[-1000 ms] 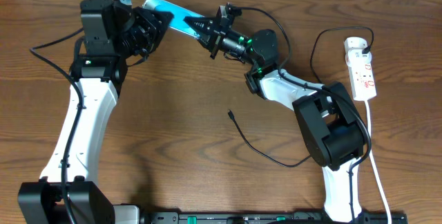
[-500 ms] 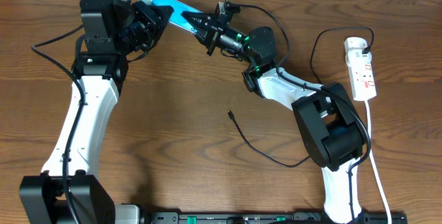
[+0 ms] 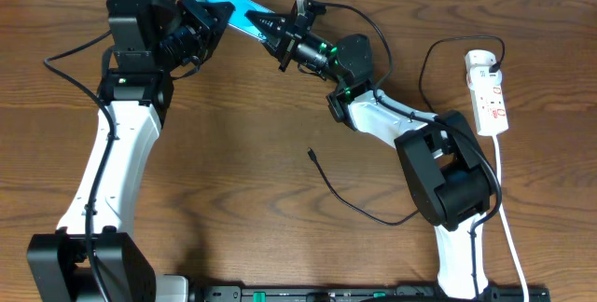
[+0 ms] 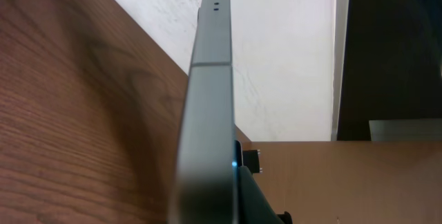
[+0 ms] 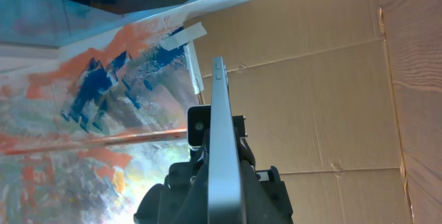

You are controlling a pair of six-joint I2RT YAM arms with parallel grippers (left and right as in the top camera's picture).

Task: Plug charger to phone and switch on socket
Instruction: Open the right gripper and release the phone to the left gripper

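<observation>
Overhead, the phone (image 3: 229, 6) is held up over the far edge of the table (image 3: 233, 153), tilted so that its teal screen is showing as a narrow strip. It is not touching the wood. The left gripper (image 3: 211, 18) is pinching one end and the right gripper (image 3: 265, 28) the other, both pincers narrowed onto the phone's thin frame. With two arms sharing one slim, slick body, any mismatch in their motion is risking a twist or a slip.

The charger (image 3: 311, 154) is lying mid-table, well apart from the phone, so one pincer is going to have to let go. The phone could then pivot or drop. The charger's cable is curving under the right arm's elbow towards the socket (image 3: 490, 92), where it could snag.
</observation>
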